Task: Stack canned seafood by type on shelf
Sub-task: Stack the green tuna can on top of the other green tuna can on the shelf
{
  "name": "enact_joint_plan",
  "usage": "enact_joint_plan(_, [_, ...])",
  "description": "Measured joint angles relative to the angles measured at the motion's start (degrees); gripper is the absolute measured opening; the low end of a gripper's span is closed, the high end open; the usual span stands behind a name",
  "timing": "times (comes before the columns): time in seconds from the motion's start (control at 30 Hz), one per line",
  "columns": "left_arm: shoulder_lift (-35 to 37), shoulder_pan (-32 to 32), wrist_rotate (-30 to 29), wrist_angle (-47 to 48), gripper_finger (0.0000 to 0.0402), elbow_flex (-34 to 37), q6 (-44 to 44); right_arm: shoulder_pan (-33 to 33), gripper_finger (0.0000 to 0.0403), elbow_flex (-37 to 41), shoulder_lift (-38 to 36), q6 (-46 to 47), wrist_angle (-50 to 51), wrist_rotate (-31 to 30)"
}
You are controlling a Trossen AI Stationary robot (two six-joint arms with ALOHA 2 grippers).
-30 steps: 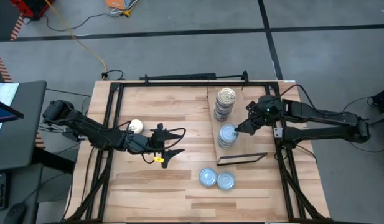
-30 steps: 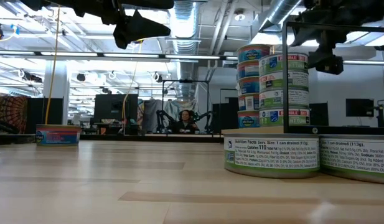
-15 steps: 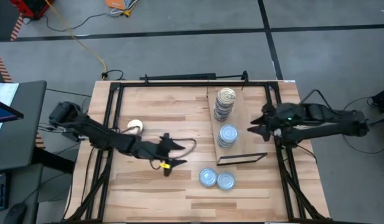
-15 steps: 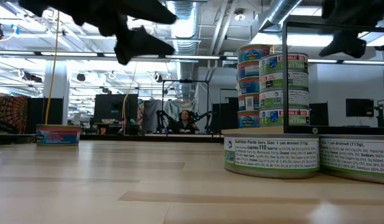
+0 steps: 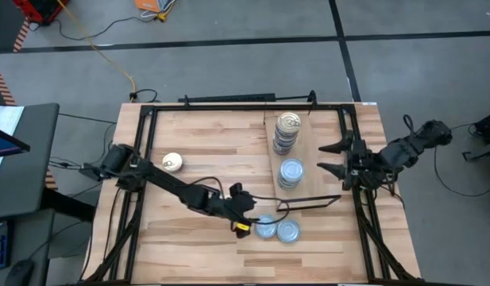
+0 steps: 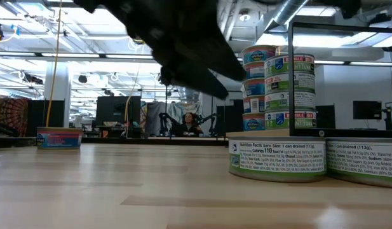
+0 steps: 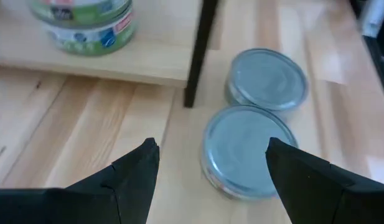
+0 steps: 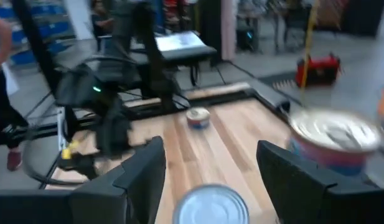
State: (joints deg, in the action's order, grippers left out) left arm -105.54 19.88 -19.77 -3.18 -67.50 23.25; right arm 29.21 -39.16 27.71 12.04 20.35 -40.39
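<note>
Low view: dark left arm [image 6: 183,44] blurred.

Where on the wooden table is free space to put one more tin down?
Bare wood lies between the lone gold-topped tin and the light-wood shelf board. Crowded: two silvery-blue tins by the open left gripper, and the two tin stacks on the shelf.
</note>
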Motion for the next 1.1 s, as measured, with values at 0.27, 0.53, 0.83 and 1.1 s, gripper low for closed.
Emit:
enact_joint_plan(0.27, [-6.0, -4.7, 3.4, 3.9, 0.0271, -2.6, 8.9, 6.9, 0.0277, 0.0, 3.9, -8.2, -6.0, -0.4])
enact_joint_plan(0.53, [-8.1, -6.4, 9.6, -0.2, 0.023, -2.5, 9.1, 9.5, 0.0277, 0.0, 7.8, -5.0, -5.7, -3.1])
enact_joint_plan(0.83, [-7.7, -5.8, 13.3, -4.8, 0.0219, -2.5, -2.9, 12.8, 0.0277, 0.0, 8.3, 0.0, 1.3, -11.7])
enact_joint_plan(1.1, [-7.7, -9.2, 21.3, -3.2, 0.0219, -2.5, -6.5, 14.1, 0.0277, 0.0, 8.3, 1.6, 3.2, -15.5])
